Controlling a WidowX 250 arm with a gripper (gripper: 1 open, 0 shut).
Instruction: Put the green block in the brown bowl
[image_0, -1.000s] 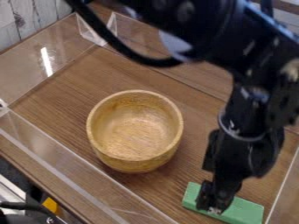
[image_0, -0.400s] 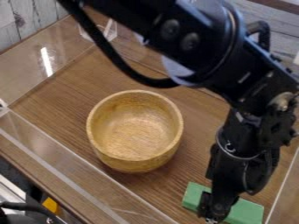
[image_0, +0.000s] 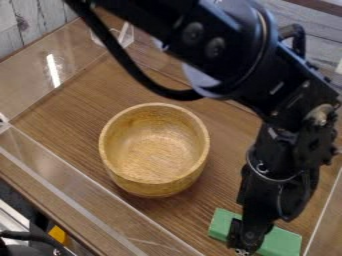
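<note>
The green block (image_0: 277, 242) lies flat on the wooden table at the lower right, partly covered by the black gripper (image_0: 246, 233). The gripper points straight down onto the block's middle, and its fingertips (image_0: 241, 230) reach down to the block. From this angle the dark gripper body hides the gap, so the fingers' spread does not show. The brown bowl (image_0: 155, 148) stands empty in the middle of the table, to the left of the gripper and apart from it.
Clear plastic walls (image_0: 54, 175) enclose the wooden table (image_0: 80, 95), running along the front left and the back. The bulky black arm (image_0: 227, 60) spans the upper right above the table. A dark edge with cables sits at the bottom left.
The arm has shifted slightly and the gripper has sunk a little onto the green block's middle. Bowl and block have not moved.
</note>
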